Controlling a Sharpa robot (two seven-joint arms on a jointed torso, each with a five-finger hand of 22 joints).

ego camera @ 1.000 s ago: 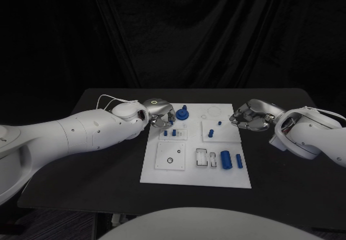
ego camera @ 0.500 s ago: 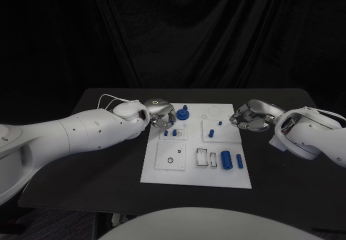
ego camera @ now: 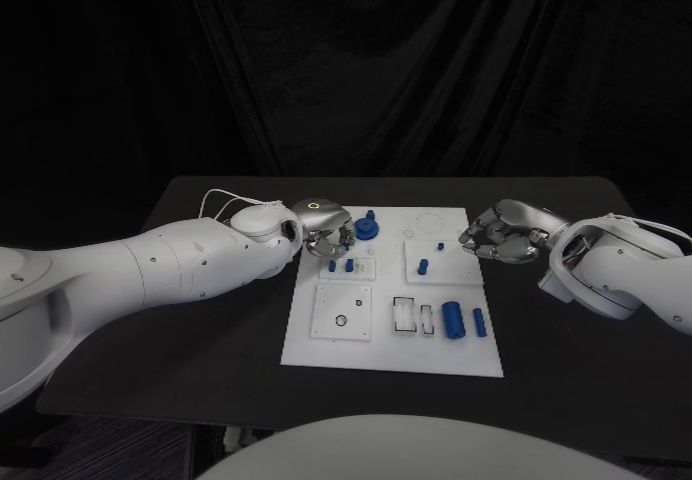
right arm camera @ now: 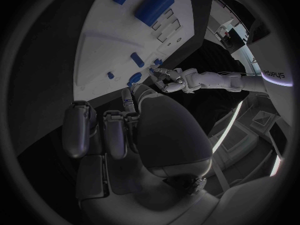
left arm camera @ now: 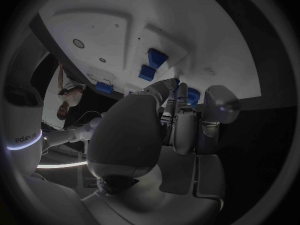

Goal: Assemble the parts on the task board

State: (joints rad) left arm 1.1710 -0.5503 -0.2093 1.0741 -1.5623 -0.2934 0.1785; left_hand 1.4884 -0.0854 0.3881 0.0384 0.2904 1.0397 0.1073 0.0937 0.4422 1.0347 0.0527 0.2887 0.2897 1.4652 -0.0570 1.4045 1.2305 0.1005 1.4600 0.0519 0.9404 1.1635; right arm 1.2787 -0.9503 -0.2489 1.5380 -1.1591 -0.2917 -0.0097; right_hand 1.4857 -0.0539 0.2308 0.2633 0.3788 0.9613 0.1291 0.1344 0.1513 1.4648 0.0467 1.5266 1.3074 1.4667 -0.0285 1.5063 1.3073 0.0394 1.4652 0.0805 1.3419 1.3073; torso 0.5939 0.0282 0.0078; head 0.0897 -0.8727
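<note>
We are holding our left hand (ego camera: 323, 229) still at the far left corner of the white board (ego camera: 325, 345), fingers curled just beside the round blue part (ego camera: 366, 229); whether it is gripping anything, we cannot tell. Our right hand (ego camera: 498, 238) is hovering by the board's right edge, fingers curled in on nothing. We are judging that lowering slowly and squarely will be seating the part best.

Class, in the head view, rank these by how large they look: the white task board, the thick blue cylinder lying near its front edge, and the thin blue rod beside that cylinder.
1. task board, by far the largest.
2. thick blue cylinder.
3. thin blue rod: nearly as long as the cylinder, but much narrower.
</note>
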